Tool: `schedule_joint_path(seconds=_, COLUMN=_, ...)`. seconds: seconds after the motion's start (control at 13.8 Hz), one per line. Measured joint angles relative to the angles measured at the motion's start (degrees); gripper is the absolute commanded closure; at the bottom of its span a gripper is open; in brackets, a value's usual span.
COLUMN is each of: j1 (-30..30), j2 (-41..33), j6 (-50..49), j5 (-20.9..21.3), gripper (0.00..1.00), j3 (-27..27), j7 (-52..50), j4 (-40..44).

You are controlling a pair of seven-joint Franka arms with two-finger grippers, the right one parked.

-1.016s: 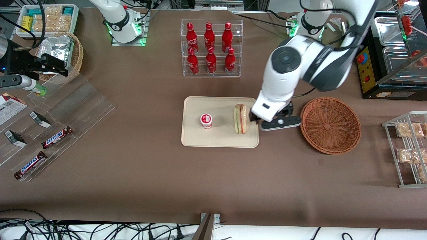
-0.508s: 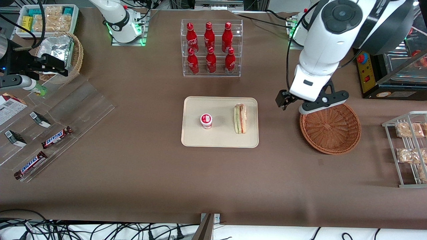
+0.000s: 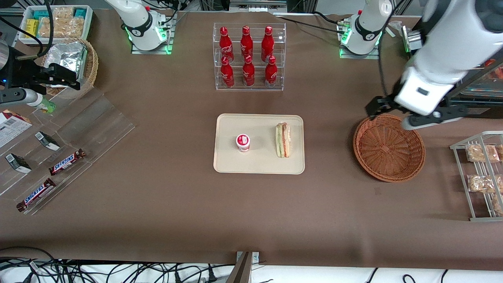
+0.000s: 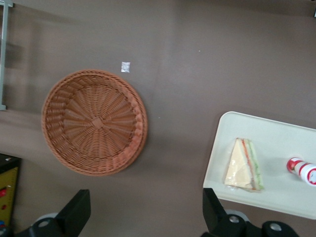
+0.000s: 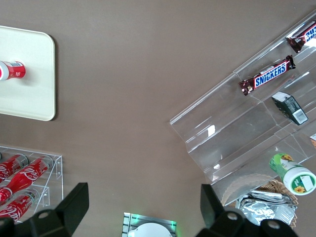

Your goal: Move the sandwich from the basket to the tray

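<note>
Sandwich point(image 3: 283, 140) on tray point(image 3: 259, 165), tool point(image 4: 143, 219) apparently open, well apart.

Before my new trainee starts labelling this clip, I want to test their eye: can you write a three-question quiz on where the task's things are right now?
1. True or false: the sandwich lies in the basket.
2. What shares the tray with the sandwich?
A. a red bottle
B. a small red-and-white cup
C. a Snickers bar
3. Fill in: the gripper is raised, near the ____, with its fingers open and nothing between them.

Key
1. False: the sandwich lies on the tray, at the end nearer the basket; the basket holds nothing.
2. B: the small red-and-white cup stands on the tray, apart from the sandwich.
3. basket
</note>
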Motion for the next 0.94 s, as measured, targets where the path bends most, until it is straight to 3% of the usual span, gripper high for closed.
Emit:
schedule_joint_path(seconds=0.36, j1=0.30, j2=-3.00, j6=-2.97, j5=-4.35, gripper=0.00, j3=9.29, j7=15.94, j4=-0.14)
schedule_joint_path(seconds=0.94, j1=0.16, j2=-3.83, j6=-5.35, j5=-4.54, gripper=0.00, j3=10.33, j7=24.97, j4=-1.00)
